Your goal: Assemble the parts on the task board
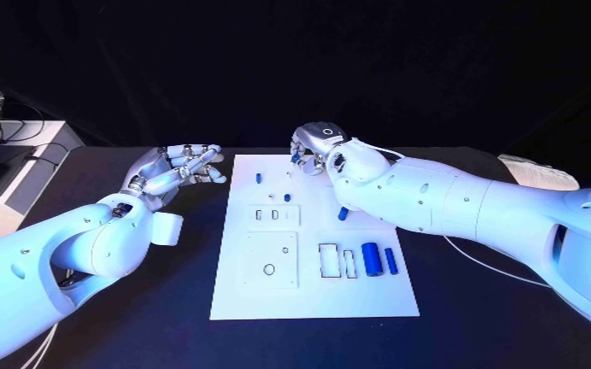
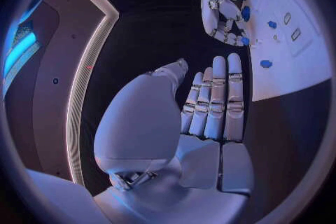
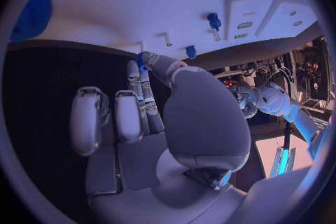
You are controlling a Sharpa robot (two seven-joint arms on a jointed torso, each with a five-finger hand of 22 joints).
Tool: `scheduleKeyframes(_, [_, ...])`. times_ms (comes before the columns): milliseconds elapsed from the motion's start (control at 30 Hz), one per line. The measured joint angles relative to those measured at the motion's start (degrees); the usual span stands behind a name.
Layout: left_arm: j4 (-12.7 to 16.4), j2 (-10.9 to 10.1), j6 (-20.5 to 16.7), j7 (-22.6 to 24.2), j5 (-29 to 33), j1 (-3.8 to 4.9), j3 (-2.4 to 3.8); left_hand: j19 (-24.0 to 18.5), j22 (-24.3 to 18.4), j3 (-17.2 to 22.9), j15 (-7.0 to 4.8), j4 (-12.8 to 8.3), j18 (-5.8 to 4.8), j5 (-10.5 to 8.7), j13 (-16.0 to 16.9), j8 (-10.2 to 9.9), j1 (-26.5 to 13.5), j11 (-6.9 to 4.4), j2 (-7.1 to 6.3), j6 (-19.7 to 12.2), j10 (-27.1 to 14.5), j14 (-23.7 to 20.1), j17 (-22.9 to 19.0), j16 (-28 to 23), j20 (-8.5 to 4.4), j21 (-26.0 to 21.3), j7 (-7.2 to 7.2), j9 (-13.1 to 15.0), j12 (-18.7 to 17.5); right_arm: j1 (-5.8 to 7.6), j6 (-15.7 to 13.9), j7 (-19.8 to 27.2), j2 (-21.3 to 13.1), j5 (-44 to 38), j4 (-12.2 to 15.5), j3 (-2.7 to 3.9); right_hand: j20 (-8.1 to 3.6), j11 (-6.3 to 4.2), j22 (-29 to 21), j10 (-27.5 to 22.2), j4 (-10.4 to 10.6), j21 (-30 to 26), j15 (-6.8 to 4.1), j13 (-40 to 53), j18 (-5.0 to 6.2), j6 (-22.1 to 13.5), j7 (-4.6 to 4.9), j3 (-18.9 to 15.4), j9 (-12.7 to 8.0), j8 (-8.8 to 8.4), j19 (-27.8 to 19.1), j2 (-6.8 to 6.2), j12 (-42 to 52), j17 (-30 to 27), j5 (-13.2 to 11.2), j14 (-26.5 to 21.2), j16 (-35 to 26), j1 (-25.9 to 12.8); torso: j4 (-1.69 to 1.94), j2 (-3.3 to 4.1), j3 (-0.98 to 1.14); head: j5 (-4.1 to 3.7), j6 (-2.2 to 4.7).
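Note:
The white task board (image 1: 370, 296) lies in the middle of the black table. My right hand (image 1: 318, 149) is down at its far edge, and a small blue part (image 3: 142, 64) is pinched between its thumb and a fingertip. My left hand (image 1: 183, 168) hangs partly open beside the board's far left corner, fingers bent, holding nothing. Small blue pegs (image 1: 272, 190) stand near the far end, and another blue piece (image 1: 343, 213) lies next to my right forearm. Two larger blue cylinders (image 1: 371, 259) lie at the right, beside empty rectangular slots (image 1: 330, 260).
Two raised white plates with holes (image 1: 270, 260) sit on the board's left half. A thin cable (image 1: 480, 262) runs over the table under my right arm. A pale object (image 1: 542, 172) lies at the far right.

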Motion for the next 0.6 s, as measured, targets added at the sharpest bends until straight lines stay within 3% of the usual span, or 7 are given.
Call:
scheduleKeyframes(167, [0.1, -0.1, 0.0, -0.1, -0.1, 0.00, 0.01, 0.0, 0.0, 0.0, 0.00, 0.0, 0.00, 0.00, 0.0, 0.0, 0.0, 0.00, 0.00, 0.0, 0.0, 0.0, 0.0, 0.0, 0.00, 0.0, 0.00, 0.0, 0.0, 0.00, 0.0, 0.0, 0.3, -0.1, -0.4, 0.01, 0.00, 0.00, 0.0, 0.0, 0.0, 0.0, 0.00, 0.0, 0.00, -0.2, -0.03, 0.0, 0.0, 0.27, 0.0, 0.00, 0.0, 0.0, 0.0, 0.0, 0.2, 0.0, 0.23, 0.17, -0.14, 0.01, 0.00])
scheduleKeyframes(600, [0.2, -0.1, 0.0, -0.2, -0.2, 0.01, 0.08, 0.0, 0.0, 0.0, 0.00, 0.0, 0.00, 0.00, 0.0, 0.0, 0.0, 0.00, 0.00, 0.0, 0.0, 0.0, 0.0, 0.0, 0.00, 0.0, 0.00, 0.0, 0.0, 0.01, 0.9, -0.1, 0.3, -0.4, -1.0, 0.04, 0.00, 0.01, 0.0, 0.0, -0.1, 0.0, 0.00, 0.0, 0.00, -0.3, 0.08, -0.1, 0.3, 0.27, 0.0, -0.02, -0.1, 0.0, -0.2, 0.0, 0.2, 0.0, 0.12, 0.40, -0.14, 0.29, -0.29])
